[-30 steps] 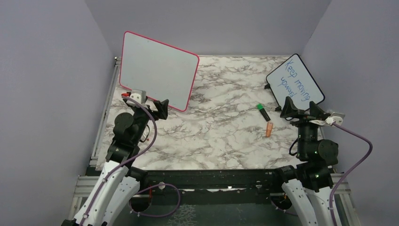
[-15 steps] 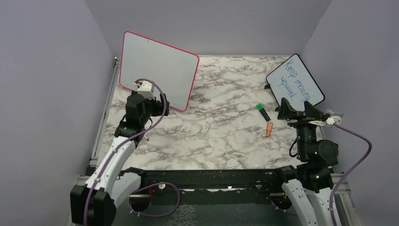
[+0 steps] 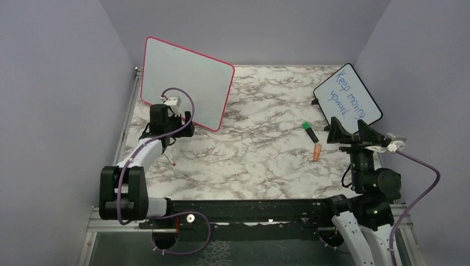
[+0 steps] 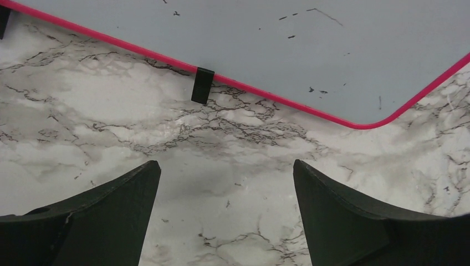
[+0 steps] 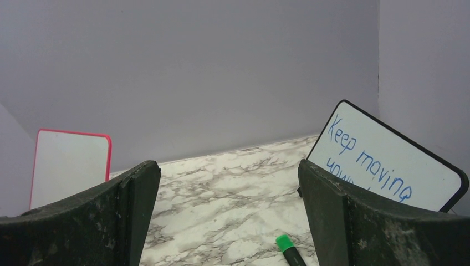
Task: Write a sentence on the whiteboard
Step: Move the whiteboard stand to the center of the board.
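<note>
Top view: pink-framed whiteboard [image 3: 185, 77] stands blank at upper left on marble tabletop [image 3: 260, 160]; left gripper [image 4: 226, 166] apart & empty by its lower edge, right gripper [image 5: 227, 165] apart & empty at mid-right; prob. pre-writing step, next needs green-capped marker [image 3: 310, 132] at mid-right grabbed.

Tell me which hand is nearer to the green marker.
Right. The right hand is high above the table on the green marker's side; the left hand is across the table, at the pink-framed board.

The whiteboard [image 4: 249, 50] is standing just ahead of the left gripper [image 4: 226, 183], the smaller board [image 5: 388, 160] ahead-right of the right gripper [image 5: 228, 183].
</note>
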